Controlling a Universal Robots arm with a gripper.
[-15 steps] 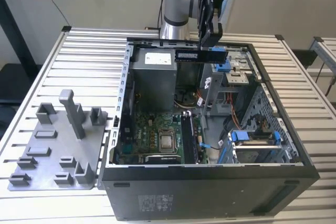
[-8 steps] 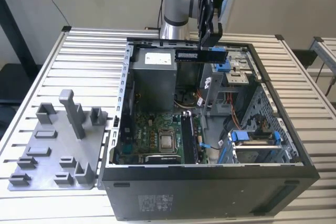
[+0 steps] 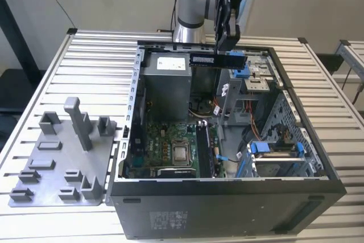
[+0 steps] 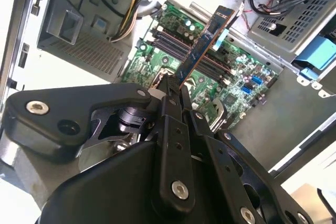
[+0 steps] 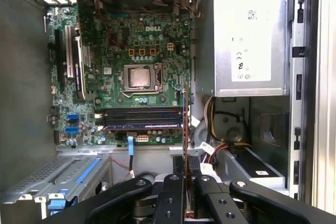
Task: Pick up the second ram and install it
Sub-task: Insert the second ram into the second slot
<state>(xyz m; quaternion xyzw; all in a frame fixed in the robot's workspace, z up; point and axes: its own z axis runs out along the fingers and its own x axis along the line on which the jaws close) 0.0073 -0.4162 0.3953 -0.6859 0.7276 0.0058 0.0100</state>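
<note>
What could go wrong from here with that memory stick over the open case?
1. The second ram, clamped in the gripper, hangs over the open case; a slip would likely drop it onto the motherboard.
2. In the first wrist view it lies crosswise to the memory slots, so lowered like this it could jam.
3. Cables beside the slots might snag it.

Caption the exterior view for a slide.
The hand holds the second ram above the open computer case and its motherboard.
</note>
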